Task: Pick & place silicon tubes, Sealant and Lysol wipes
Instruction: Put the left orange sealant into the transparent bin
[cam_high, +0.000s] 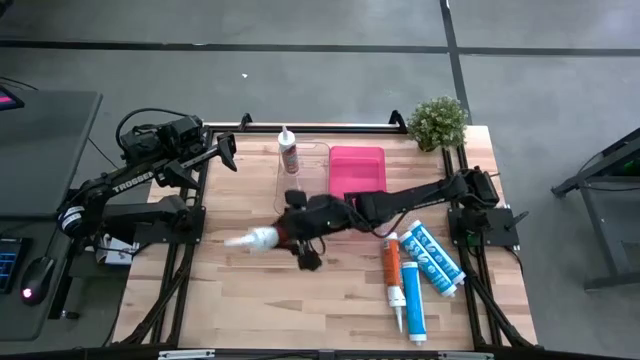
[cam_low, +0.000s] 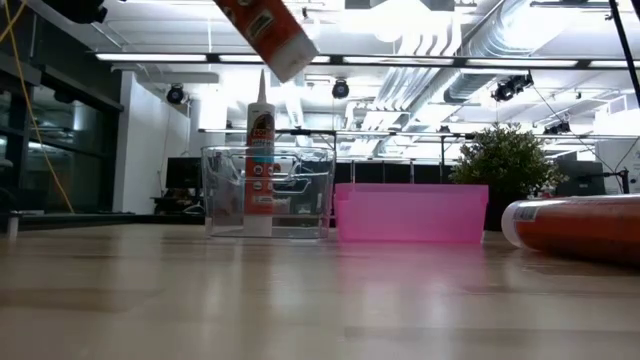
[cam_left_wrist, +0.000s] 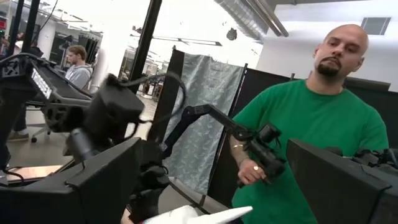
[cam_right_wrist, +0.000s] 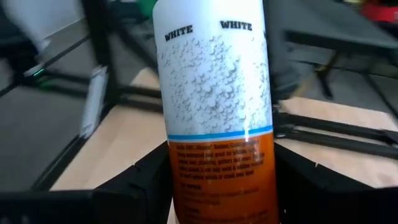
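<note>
My right gripper (cam_high: 296, 230) is shut on a white-and-orange silicone tube (cam_right_wrist: 214, 106), held up over the middle of the table with its white nozzle (cam_high: 248, 239) toward the left edge. Part of this tube (cam_low: 268, 32) shows at the top of the low view. Another sealant tube (cam_high: 288, 151) stands upright on its base in a clear bin (cam_high: 313, 178). Three tubes (cam_high: 391, 262) (cam_high: 411, 299) (cam_high: 434, 258) lie flat at the near right. My left gripper (cam_high: 228, 150) waits raised and open at the far left. The Lysol wipes are out of view. My right gripper pinches the tube's orange lower body (cam_right_wrist: 217, 186) between its two fingers (cam_right_wrist: 134, 183), one on each side. It comes nearly level from the table's right, and the tube runs out ahead along the fingers. The tube is lifted clear of the table.
A pink bin (cam_high: 357, 170) stands right of the clear bin at the far middle. A potted plant (cam_high: 437, 121) sits at the far right corner. Bare wood (cam_high: 260, 300) lies at the near left and middle. A person in a green shirt (cam_left_wrist: 311, 124) stands beyond the table holding the handle of a jointed black arm.
</note>
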